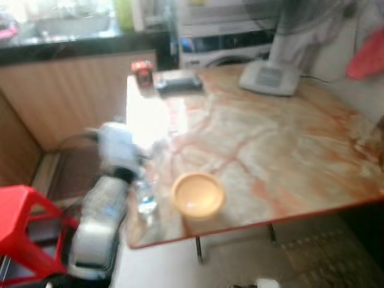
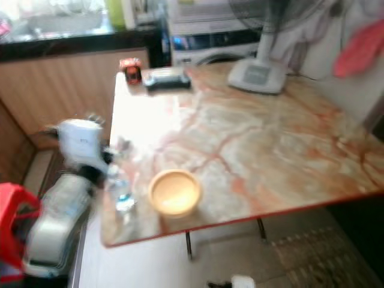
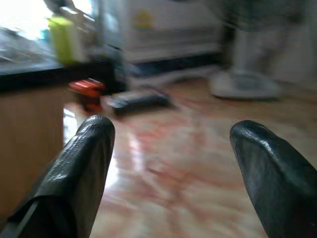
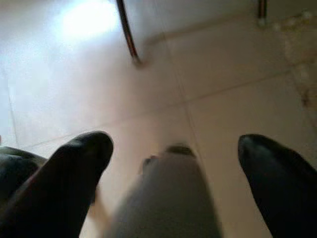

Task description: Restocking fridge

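Marble swirls of orange and cream cover the big table (image 1: 282,156), which stands in a kitchen with a dark counter (image 1: 72,45) behind it. A small clear water bottle (image 1: 144,195) stands upright near the front left corner of the table. It looks see-through with a bit of blue on it, but the picture is blurry, so its label cannot be read. Just beside the bottle, to its right, sits a round yellow bowl (image 1: 198,194). The two are near each other, and it is too blurry to tell if they touch. The left arm (image 1: 102,210) reaches up by the left edge of the table, close to the bottle. The left end effector (image 3: 171,163) is spread wide with nothing between its black fingers (image 3: 81,168), and it looks out over the tabletop. At the far end of the table are a small red thing (image 1: 142,71), a flat dark box (image 1: 179,82) and the white base of a fan (image 1: 270,77). A red stool (image 1: 24,231) stands on the floor to the left. The right end effector (image 4: 173,173) hangs low over the pale floor tiles (image 4: 233,99), its fingers spread apart and holding nothing.
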You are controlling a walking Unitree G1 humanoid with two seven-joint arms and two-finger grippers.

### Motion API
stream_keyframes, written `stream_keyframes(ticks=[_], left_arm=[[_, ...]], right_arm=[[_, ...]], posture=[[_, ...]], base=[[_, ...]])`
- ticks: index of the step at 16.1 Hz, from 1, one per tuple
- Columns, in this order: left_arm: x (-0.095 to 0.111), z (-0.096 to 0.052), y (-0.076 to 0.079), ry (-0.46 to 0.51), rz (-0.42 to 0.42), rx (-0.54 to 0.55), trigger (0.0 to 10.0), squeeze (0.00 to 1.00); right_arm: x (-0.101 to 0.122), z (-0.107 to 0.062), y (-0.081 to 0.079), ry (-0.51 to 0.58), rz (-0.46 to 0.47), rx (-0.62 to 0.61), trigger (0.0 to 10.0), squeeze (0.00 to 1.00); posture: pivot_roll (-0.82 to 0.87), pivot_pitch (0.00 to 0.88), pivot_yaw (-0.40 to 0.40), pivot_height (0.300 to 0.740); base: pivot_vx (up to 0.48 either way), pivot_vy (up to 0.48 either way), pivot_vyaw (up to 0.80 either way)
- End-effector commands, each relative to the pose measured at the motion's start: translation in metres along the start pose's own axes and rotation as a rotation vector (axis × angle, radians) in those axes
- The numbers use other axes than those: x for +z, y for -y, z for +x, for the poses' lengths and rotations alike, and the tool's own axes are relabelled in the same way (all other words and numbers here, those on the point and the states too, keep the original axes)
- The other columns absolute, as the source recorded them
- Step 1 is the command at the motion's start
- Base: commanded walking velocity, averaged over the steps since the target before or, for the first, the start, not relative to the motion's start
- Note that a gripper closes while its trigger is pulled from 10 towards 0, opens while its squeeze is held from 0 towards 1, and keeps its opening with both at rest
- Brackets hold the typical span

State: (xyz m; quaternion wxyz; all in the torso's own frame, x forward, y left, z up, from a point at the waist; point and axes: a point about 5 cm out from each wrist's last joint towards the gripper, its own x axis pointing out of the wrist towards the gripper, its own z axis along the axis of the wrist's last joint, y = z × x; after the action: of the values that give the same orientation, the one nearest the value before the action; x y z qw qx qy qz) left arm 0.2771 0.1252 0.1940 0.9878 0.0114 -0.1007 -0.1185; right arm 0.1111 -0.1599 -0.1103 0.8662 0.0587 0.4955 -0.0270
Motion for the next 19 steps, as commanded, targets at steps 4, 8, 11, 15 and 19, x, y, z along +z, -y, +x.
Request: stream_keyframes(ticks=[4,8,11,15,19], left_arm=[[0.007,-0.009,0.000,-0.024,-0.002,-0.019,10.0,0.00],[0.009,-0.013,0.009,-0.174,0.011,-0.025,10.0,0.00],[0.022,-0.008,0.005,-0.245,0.000,0.018,10.0,0.00],[0.036,-0.007,-0.007,-0.325,-0.042,0.104,10.0,0.00],[0.038,-0.009,-0.005,-0.446,-0.065,0.027,10.0,0.00]], right_arm=[[-0.015,-0.003,-0.007,-0.059,-0.009,0.019,10.0,0.00],[-0.015,-0.003,-0.009,-0.063,-0.043,0.025,10.0,0.00],[-0.015,-0.003,-0.010,-0.069,-0.090,0.043,10.0,0.00],[-0.016,-0.003,-0.010,-0.072,-0.100,0.042,10.0,0.00],[-0.015,-0.002,-0.010,-0.075,-0.120,0.049,10.0,0.00]], posture=[[0.11,0.000,0.012,0.740],[0.11,0.000,0.024,0.740],[0.12,0.000,0.022,0.740],[0.12,0.000,0.023,0.740],[0.13,0.000,0.026,0.740]], base=[[0.000,0.000,0.00],[0.000,0.000,0.00],[0.000,0.000,0.00],[0.000,0.000,0.00],[0.000,0.000,0.00]])
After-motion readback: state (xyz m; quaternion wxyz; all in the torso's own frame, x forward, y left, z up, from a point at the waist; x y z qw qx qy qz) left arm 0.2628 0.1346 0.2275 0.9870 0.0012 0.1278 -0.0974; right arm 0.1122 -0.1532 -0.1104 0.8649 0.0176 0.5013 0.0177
